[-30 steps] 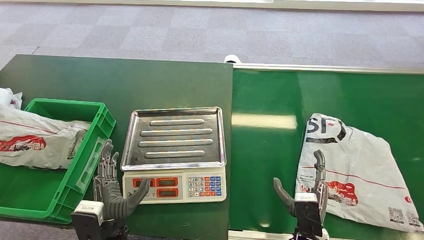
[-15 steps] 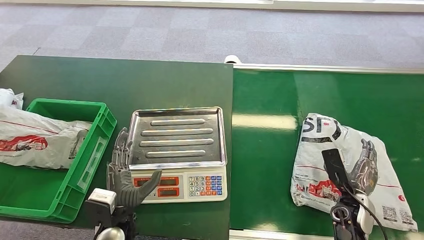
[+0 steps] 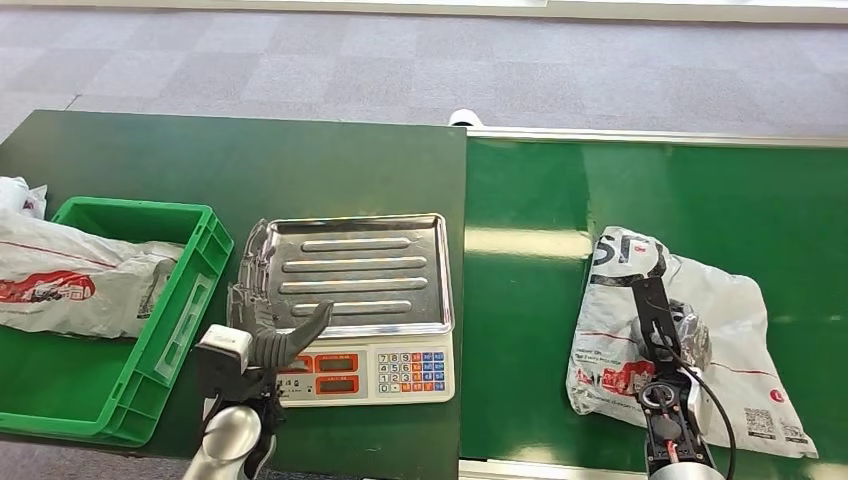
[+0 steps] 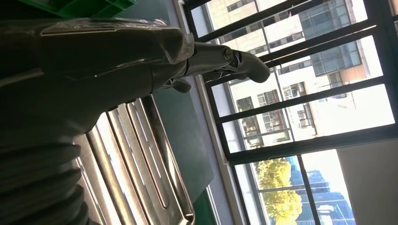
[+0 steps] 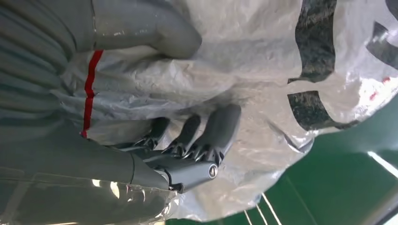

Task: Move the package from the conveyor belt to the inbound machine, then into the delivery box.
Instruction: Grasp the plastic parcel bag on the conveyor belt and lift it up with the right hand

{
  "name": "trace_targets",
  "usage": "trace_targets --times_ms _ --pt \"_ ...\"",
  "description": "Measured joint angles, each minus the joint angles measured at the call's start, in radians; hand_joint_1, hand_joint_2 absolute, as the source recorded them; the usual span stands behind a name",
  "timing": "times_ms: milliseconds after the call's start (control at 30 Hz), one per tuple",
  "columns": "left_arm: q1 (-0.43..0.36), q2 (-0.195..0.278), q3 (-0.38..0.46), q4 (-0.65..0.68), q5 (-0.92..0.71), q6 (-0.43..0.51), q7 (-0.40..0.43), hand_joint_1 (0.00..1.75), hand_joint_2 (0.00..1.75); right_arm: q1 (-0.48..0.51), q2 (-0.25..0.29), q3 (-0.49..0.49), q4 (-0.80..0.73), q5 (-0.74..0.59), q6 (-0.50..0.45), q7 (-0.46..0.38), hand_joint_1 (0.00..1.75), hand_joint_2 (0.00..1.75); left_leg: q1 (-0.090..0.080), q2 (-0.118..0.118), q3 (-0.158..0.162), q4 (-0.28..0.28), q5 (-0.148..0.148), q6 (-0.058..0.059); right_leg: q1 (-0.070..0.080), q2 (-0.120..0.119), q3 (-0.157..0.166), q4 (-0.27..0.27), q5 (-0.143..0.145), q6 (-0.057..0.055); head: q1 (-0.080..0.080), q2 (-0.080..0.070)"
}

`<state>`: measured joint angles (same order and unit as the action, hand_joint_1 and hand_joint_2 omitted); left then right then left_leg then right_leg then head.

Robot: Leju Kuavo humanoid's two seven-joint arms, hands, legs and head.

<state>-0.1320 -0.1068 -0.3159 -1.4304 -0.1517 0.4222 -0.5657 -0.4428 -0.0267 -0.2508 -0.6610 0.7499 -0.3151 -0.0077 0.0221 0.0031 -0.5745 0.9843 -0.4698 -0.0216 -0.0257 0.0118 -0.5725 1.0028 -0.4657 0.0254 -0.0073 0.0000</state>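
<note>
Green plastic forms the box (image 3: 190,290) at the left of the counter (image 3: 200,170), with a white printed bag (image 3: 70,280) lying in it, cut off by the frame edge. Just right of it sits the scale (image 3: 350,330), a ribbed steel tray above a keypad and red displays. The left robot hand (image 3: 262,325) hovers at the tray's near left corner, fingers spread and straight, thumb out over the tray edge, holding nothing; in the left wrist view its dark fingers (image 4: 225,61) reach out above the tray.

Further right, on the green belt (image 3: 530,300), lies the package (image 3: 690,340): a crinkled white plastic mailer with black lettering, a thin red line, a red logo and a small code patch near its corner. The right robot hand (image 3: 685,335) presses down on its middle, mostly hidden behind the wrist. The right wrist view shows the fingers (image 5: 220,129) curled into the wrinkled plastic and the thumb (image 5: 159,28) set against it from the other side, bunching the bag between them.
</note>
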Motion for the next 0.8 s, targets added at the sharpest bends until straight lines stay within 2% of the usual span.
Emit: trace_targets --times_ms 233,367,800 --pt "-0.025 -0.004 0.042 0.029 -0.012 -0.059 0.040 0.00 1.75 0.001 0.036 0.000 0.005 0.017 0.041 0.042 1.75 1.75 0.000 0.000 0.000 0.000 0.000 0.000 0.000 0.000 0.000 0.000 0.000 0.000 0.000 0.000" --pt "-0.025 -0.015 0.082 0.029 -0.017 -0.092 0.049 0.00 1.75 0.009 0.055 0.003 -0.045 0.019 0.054 0.051 1.75 1.75 0.000 0.000 0.000 0.000 0.000 0.000 0.000 0.000 0.000 0.000 0.000 0.000 0.000 0.000" --pt "0.005 -0.060 0.202 -0.052 -0.031 -0.110 0.044 0.00 1.75 0.060 0.149 0.148 -0.490 -0.060 0.019 -0.038 1.75 1.75 0.000 0.000 0.000 0.000 0.000 0.000 0.000 0.000 -0.001 0.000 0.000 0.000 0.000 0.000"
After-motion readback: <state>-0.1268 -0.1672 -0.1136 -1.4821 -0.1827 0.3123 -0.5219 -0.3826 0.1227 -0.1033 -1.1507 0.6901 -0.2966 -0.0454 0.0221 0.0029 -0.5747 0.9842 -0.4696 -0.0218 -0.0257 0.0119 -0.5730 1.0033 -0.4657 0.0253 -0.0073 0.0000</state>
